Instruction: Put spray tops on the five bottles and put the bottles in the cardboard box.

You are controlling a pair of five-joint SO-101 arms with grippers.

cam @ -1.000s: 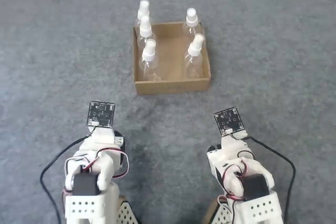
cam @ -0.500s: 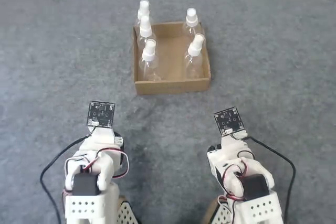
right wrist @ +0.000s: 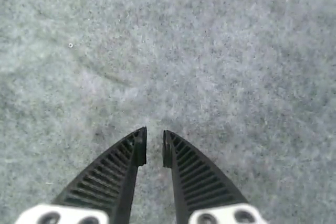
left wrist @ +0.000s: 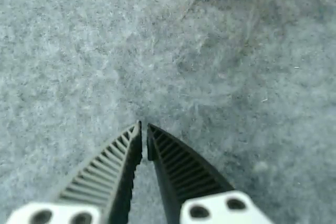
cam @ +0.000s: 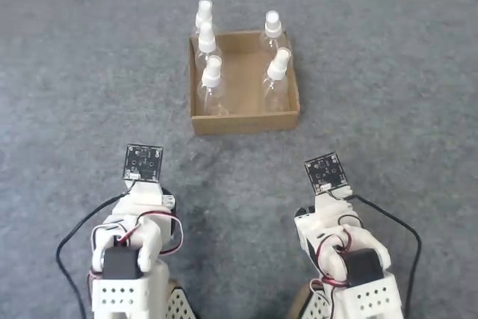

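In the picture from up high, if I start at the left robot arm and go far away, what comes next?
left arm → cardboard box → near bottle → middle bottle → far bottle

cardboard box [cam: 245, 121]: plain brown | bottles [cam: 213, 98]: clear | spray tops [cam: 213, 71]: white | table cover [cam: 89, 72]: mottled grey | left gripper [left wrist: 144, 132], right gripper [right wrist: 154, 140]: black, ribbed | arms [cam: 127, 289]: white, red-and-black wires

The tabletop [cam: 82, 87] is covered in grey felt. A cardboard box [cam: 246, 122] sits on it, at the far middle.
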